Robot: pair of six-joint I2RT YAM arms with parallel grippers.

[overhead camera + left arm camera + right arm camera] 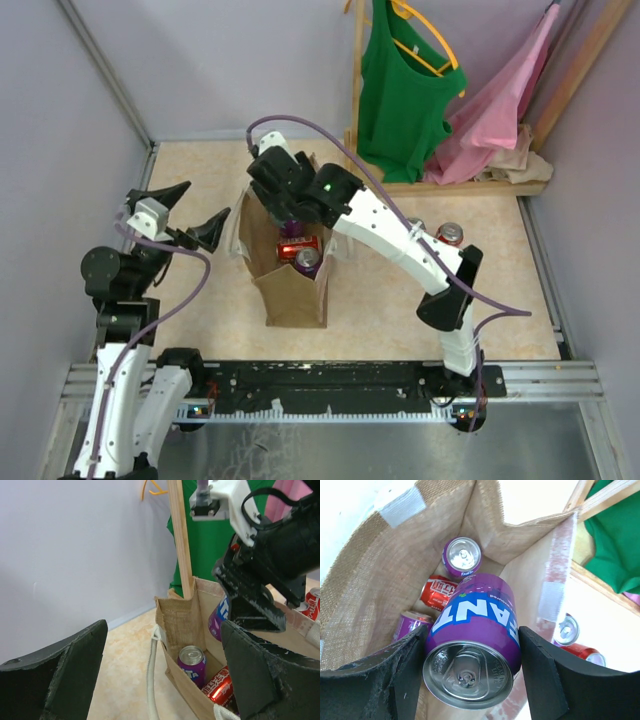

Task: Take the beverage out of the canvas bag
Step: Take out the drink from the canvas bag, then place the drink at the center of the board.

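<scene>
**Top view.** Surface: a beige mottled tabletop [200,335], bounded by pale lilac walls on the left and at the back. A metal frame and a black rail run along the lower edge. In the upper right a wooden rack [357,90] carries a green top [400,100] on a yellow hanger and a pink garment [500,110].

The bag [292,290] stands upright at centre with its mouth open. Inside it show a red can [300,245] and the top of an upright can [307,261]. The right gripper [288,212] reaches into the mouth from the right. The left gripper [190,213] hangs left of the bag with its jaws spread wide, holding nothing and not touching the fabric. A loose can [450,233] and a second loose can [416,225] stand on the table right of the bag, behind the right arm.

**Left wrist view.** Both fingers stand far apart at the lower corners of the frame. The bag's near corner sits between them at centre, with a pale handle hanging down its side. The right gripper occupies the upper right, over the bag's mouth.

**Right wrist view.** The right gripper's pads clamp a purple Fanta can [472,640] on both sides, top end toward the lens, low in the frame. The can is within the bag's mouth, with fabric walls around it. Below it lie the other cans, including a third can [410,625] — purple, standing upright at left.
</scene>
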